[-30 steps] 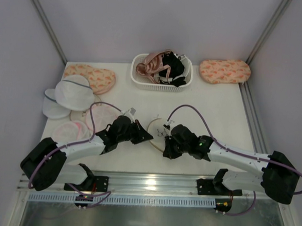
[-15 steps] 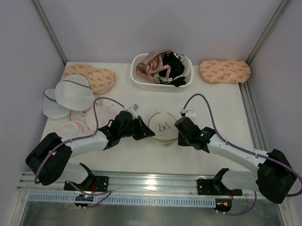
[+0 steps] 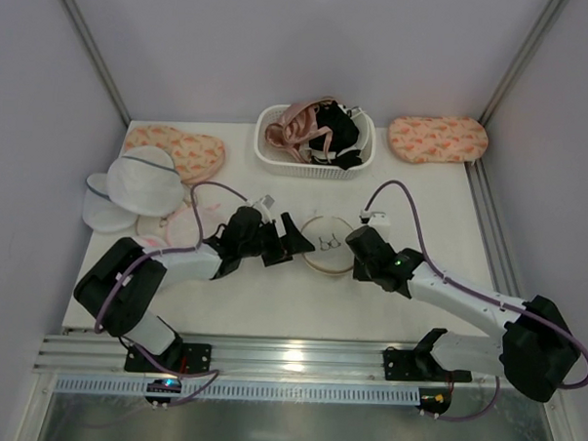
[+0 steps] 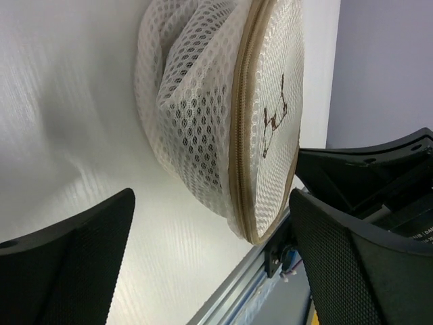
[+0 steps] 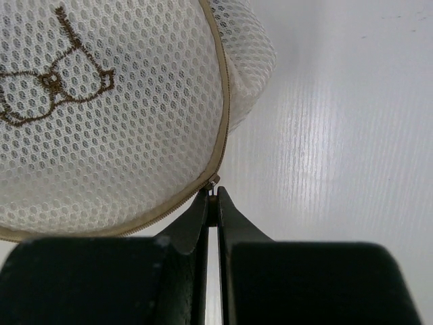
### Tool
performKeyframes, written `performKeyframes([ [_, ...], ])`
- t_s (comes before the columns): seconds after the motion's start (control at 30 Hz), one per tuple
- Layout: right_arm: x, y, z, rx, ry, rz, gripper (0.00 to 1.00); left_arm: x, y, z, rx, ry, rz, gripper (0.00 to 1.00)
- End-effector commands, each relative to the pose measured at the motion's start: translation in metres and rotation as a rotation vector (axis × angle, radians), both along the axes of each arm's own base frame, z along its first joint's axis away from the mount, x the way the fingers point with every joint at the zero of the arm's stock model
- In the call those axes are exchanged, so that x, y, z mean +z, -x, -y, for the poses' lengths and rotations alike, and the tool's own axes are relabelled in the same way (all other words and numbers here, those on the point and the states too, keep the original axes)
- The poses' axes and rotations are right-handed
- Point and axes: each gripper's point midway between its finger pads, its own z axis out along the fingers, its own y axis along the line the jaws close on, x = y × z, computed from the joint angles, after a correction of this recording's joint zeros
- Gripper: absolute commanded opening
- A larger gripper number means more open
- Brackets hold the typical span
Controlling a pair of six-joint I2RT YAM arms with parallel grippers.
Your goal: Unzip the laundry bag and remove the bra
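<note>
We find the laundry bag (image 3: 329, 246), a round cream mesh pouch, lying on the table (image 3: 422, 202), emblem upward, its tan rim zipper closed where visible. The bra (image 3: 339, 125) is still inside the bag.

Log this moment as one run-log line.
round cream-white mesh laundry bag on white table | left gripper open beside it | right gripper shut on its tan zipper pull

White basket (image 3: 308, 164) (pink bras (image 3: 290, 126) inside)
</note>
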Motion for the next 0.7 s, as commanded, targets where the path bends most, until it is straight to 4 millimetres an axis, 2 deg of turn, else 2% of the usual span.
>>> performKeyframes([
  [0.0, 0.011, -0.002, 0.001, 0.011, -0.029, 0.053, 0.04, 0.023, -0.007, -0.009, 0.067, 0.041, 0.086, 0.99],
  [0.07, 0.01, 0.001, -0.001, 0.022, -0.049, 0.051, 0.04, 0.018, 0.003, -0.022, 0.106, 0.008, 0.043, 0.99],
  [0.13, 0.008, 0.007, -0.012, 0.073, -0.094, 0.027, 0.04, 0.023, 0.014, -0.038, 0.149, -0.002, 0.041, 0.99],
  [0.17, 0.006, 0.011, -0.018, 0.108, -0.121, 0.013, 0.04, 0.016, 0.022, -0.048, 0.174, -0.047, 0.012, 0.99],
  [0.2, 0.008, 0.023, -0.038, 0.202, -0.206, -0.036, 0.04, 0.017, 0.028, -0.053, 0.184, -0.054, 0.005, 0.99],
  [0.23, 0.016, 0.024, -0.057, 0.288, -0.282, -0.016, 0.04, 0.03, 0.033, -0.056, 0.188, -0.031, 0.029, 0.99],
  [0.27, 0.017, 0.038, -0.073, 0.377, -0.359, -0.046, 0.04, 0.025, 0.043, -0.062, 0.185, -0.052, 0.005, 0.99],
  [0.3, 0.026, 0.048, -0.088, 0.458, -0.435, -0.055, 0.04, 0.028, 0.047, -0.063, 0.182, -0.047, 0.003, 0.99],
  [0.37, 0.056, 0.077, -0.128, 0.683, -0.628, -0.05, 0.04, 0.039, 0.055, -0.063, 0.172, -0.017, 0.012, 0.99],
  [0.4, 0.056, 0.081, -0.13, 0.699, -0.629, -0.055, 0.04, 0.038, 0.056, -0.063, 0.165, -0.016, 0.009, 0.99],
  [0.43, 0.07, 0.084, -0.142, 0.761, -0.682, -0.017, 0.04, 0.039, 0.058, -0.062, 0.163, -0.008, 0.001, 0.99],
  [0.53, 0.086, 0.086, -0.159, 0.81, -0.747, 0.016, 0.04, 0.038, 0.061, -0.053, 0.134, 0.006, -0.016, 0.99],
  [0.67, 0.079, 0.076, -0.167, 0.79, -0.709, -0.003, 0.04, 0.03, 0.062, -0.038, 0.102, 0.01, -0.041, 0.99],
])
